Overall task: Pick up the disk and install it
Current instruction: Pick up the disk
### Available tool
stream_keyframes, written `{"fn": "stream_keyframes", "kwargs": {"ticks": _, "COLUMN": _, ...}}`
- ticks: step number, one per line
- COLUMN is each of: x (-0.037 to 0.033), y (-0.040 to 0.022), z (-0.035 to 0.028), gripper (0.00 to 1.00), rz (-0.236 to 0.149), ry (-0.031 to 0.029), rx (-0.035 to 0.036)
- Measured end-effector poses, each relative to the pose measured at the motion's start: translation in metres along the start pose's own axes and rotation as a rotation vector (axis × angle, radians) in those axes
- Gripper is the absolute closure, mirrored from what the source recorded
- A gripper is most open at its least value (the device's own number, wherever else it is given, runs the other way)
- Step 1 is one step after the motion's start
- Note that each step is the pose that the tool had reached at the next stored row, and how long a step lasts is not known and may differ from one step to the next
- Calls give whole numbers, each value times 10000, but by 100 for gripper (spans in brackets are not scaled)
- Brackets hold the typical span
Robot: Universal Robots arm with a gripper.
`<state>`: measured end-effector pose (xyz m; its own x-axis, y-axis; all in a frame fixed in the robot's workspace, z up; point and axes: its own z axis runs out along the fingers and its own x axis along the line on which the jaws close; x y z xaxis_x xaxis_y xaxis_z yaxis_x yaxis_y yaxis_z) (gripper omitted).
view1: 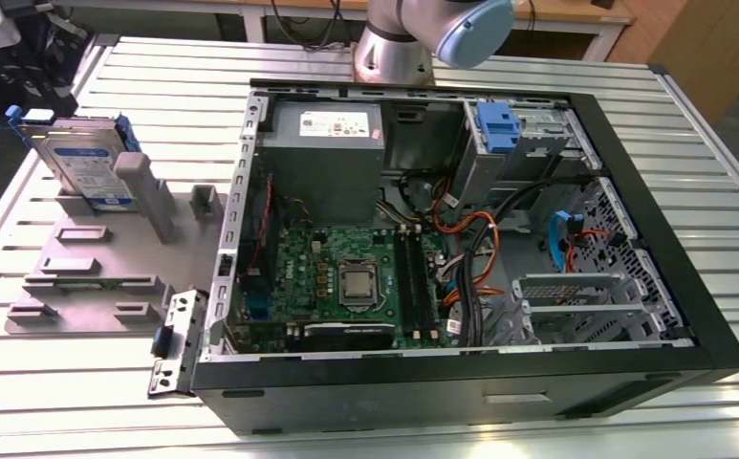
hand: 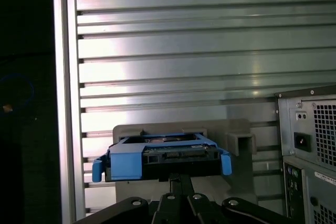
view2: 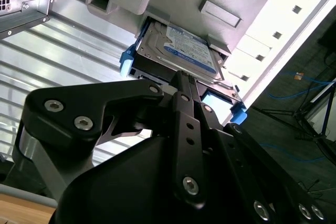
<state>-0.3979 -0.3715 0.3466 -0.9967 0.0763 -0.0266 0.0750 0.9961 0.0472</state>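
Observation:
The disk (view1: 82, 158), a silver-grey drive with a white-and-blue label and blue side rails, stands on edge in a grey fixture (view1: 89, 258) at the exterior view's left, beside the open computer case (view1: 675, 287). Both wrist views look past my black gripper (view2: 182, 77) at the disk (view2: 181, 51). The fingertips meet in a narrow point with nothing between them. They hang apart from the disk's blue-railed connector end (hand: 163, 156), in line with its middle (hand: 180, 181).
The case lies open on a ribbed aluminium table (view1: 76, 402), showing a motherboard (view1: 343, 277), a grey power-supply box (view1: 324, 143), cables and a drive cage with a blue latch (view1: 497, 124). The arm's base (view1: 395, 53) stands behind the case. The table's edge (hand: 65, 103) runs close along the fixture's left side.

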Motion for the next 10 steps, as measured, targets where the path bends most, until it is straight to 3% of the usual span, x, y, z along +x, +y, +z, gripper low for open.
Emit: {"fn": "stream_keyframes", "kwargs": {"ticks": 10, "x": -1, "y": 2, "z": -29, "gripper": 89, "rz": 0, "ry": 0, "rx": 0}}
